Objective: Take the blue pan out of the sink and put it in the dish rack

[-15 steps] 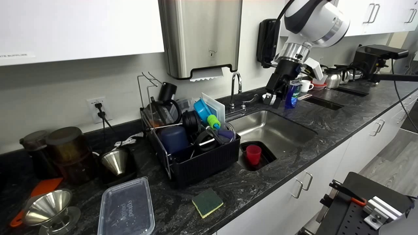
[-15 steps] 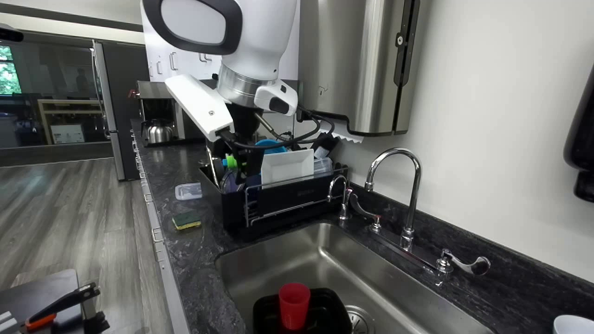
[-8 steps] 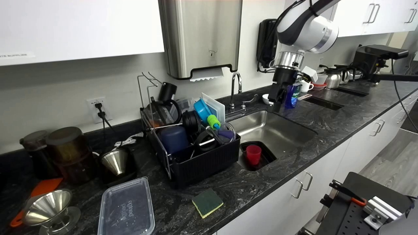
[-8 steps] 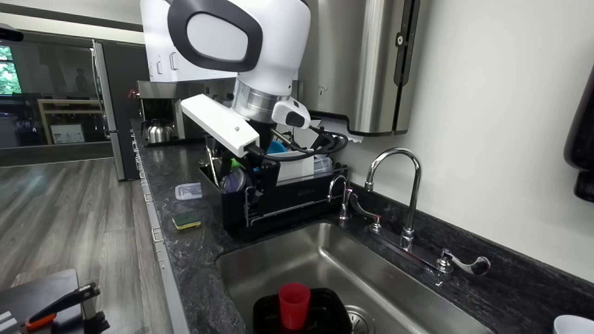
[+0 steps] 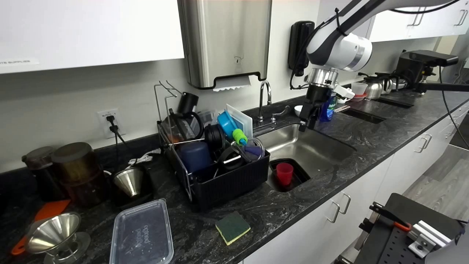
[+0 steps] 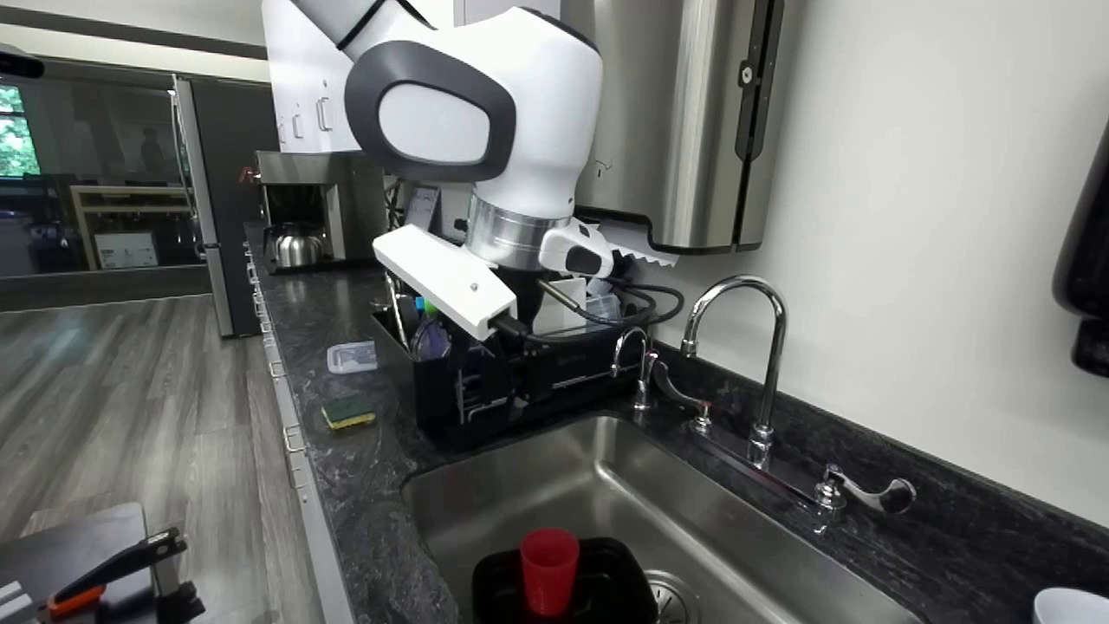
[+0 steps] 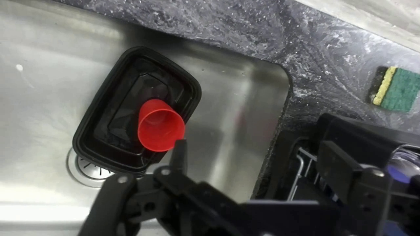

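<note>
No blue pan shows in the sink (image 5: 311, 152), which also shows in the wrist view (image 7: 46, 111). A bright blue round dish (image 5: 227, 123) leans among the items in the black dish rack (image 5: 231, 189); I cannot tell if it is the pan. In the sink, a red cup (image 5: 284, 174) stands in a black tray (image 5: 301, 176); both cup (image 7: 160, 127) and tray (image 7: 98, 131) show in the wrist view. My gripper (image 5: 307, 124) is open and empty above the sink. In the wrist view its fingers (image 7: 256, 149) are wide apart, between cup and rack.
The faucet (image 6: 762, 347) rises behind the sink. A blue soap bottle (image 5: 327, 110) and white bowl (image 5: 298, 110) stand near the gripper. The rack also holds a white plate (image 5: 242, 121) and a green-topped item (image 5: 240, 136). A sponge (image 5: 233, 227) lies on the counter.
The arm has come down, bringing the gripper lower over the sink and away from the rack. The cup, tray and rack items have not moved.
</note>
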`<state>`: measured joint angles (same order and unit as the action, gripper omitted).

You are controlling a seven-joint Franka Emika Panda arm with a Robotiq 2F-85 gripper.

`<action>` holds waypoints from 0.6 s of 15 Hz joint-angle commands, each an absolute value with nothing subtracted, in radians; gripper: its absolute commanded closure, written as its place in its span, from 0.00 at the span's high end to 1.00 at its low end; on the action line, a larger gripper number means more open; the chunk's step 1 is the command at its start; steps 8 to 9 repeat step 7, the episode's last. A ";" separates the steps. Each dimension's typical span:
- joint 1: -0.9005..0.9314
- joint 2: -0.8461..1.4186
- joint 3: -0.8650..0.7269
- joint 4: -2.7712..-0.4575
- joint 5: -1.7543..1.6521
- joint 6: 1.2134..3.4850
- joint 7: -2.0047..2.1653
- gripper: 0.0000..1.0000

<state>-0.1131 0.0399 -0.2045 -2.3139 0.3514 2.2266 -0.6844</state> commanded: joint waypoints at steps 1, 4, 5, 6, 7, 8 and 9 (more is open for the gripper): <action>-0.142 0.056 -0.181 -2.305 0.356 2.230 -0.665 1.00; -0.149 0.087 -0.176 -2.282 0.362 2.231 -0.637 1.00; -0.148 0.087 -0.175 -2.281 0.363 2.231 -0.634 1.00; -0.149 0.087 -0.175 -2.280 0.363 2.231 -0.633 1.00; -0.149 0.087 -0.175 -2.280 0.363 2.231 -0.633 1.00; -0.149 0.087 -0.175 -2.280 0.363 2.231 -0.633 1.00; -0.149 0.087 -0.175 -2.280 0.363 2.231 -0.633 1.00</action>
